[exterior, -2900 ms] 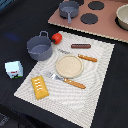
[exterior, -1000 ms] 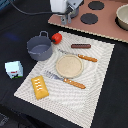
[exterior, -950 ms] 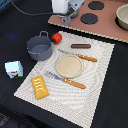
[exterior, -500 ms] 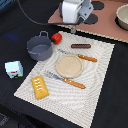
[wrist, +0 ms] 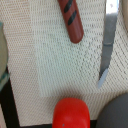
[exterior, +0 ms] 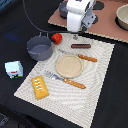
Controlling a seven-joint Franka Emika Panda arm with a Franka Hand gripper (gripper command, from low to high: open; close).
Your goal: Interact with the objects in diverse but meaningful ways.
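This looks like a robot test bench staged as a play kitchen, not a real home. A dark counter [exterior: 107,95] carries a woven cream placemat [exterior: 95,90] laid out with toy tableware: a tan plate [exterior: 68,65], an orange-handled fork [exterior: 66,80] and knife [exterior: 80,56], a grey pot [exterior: 40,47] and plastic food. Behind stands a toy stove top [exterior: 107,25] with painted burners, and a white robot arm [exterior: 77,12] with a trailing cable hangs over it.

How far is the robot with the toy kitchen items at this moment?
Nothing looks done yet: the sausage, tomato, pot, bread piece and milk carton lie untouched. In hand: the gripper hovers between tomato and sausage, holding nothing. Every interaction is left.
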